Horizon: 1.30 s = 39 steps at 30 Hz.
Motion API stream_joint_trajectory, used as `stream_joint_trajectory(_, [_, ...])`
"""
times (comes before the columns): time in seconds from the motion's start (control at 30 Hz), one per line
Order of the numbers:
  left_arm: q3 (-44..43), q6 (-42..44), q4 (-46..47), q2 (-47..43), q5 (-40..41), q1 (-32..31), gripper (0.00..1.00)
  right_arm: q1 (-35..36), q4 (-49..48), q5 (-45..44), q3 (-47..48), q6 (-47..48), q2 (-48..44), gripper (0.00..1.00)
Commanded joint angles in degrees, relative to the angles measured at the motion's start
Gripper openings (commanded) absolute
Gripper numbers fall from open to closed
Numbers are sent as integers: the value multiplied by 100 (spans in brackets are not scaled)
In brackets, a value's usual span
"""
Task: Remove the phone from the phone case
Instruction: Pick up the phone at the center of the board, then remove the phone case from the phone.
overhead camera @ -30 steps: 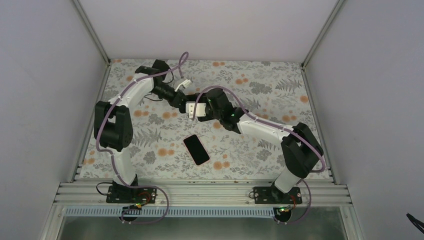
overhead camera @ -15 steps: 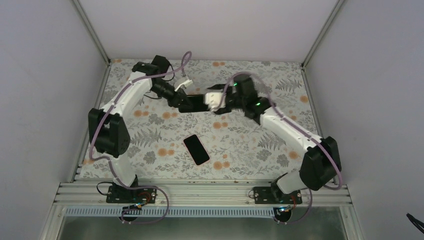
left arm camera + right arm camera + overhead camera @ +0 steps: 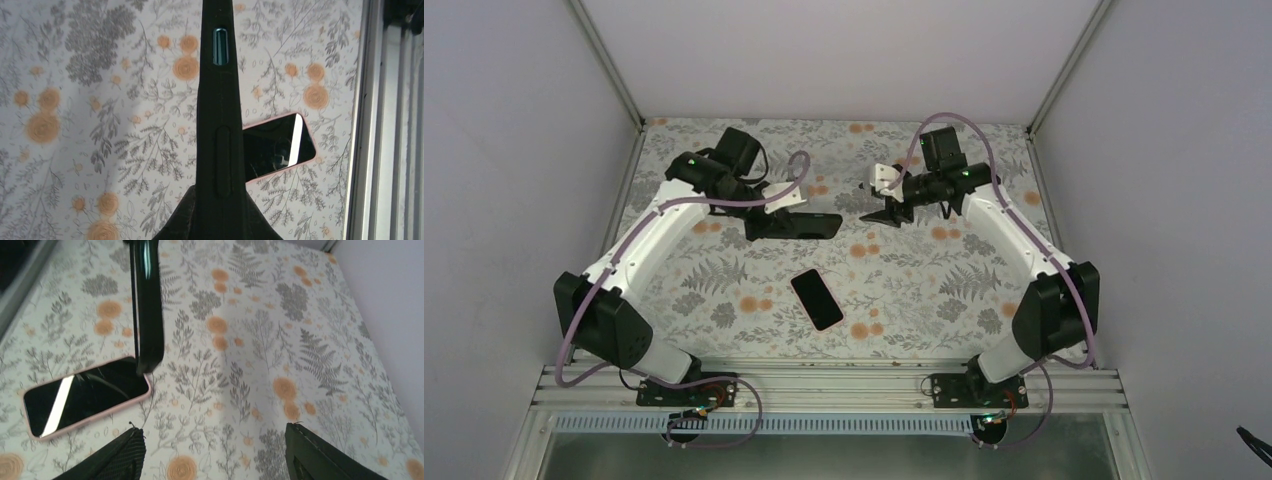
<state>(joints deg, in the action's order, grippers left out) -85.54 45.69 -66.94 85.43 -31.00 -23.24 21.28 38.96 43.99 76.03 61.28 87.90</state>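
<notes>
The left gripper (image 3: 776, 212), in the top view, is clamped on the black phone case (image 3: 819, 226) with a phone still in it. The right gripper (image 3: 879, 198) stands wide and holds nothing, and the pink-edged phone (image 3: 816, 298) lies screen-up on the floral table (image 3: 944, 290) near the bases. The left wrist view shows the case (image 3: 220, 125) edge-on with the phone (image 3: 277, 147) behind it, and the right wrist view shows the fingers (image 3: 122, 455) spread wide.

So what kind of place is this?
Probably a lab robot test cell: plain white panel walls, a left arm and right arm bolted to an aluminium rail, over a floral table cover.
</notes>
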Motion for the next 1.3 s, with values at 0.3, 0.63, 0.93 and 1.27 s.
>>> stream_joint_trajectory(0.3, [332,-302,894,-201,283,-195,2,105,539,952,843,-343,695,63])
stream_joint_trajectory(0.63, [61,-422,964,34,135,-237,2,162,306,829,692,-470,694,59])
stream_joint_trajectory(0.93, [-2,-427,910,103,92,-320,2,184,-161,612,634,-773,694,53])
stream_joint_trajectory(1.27, [13,-502,1052,10,231,-321,2,184,-126,622,591,-727,700,51])
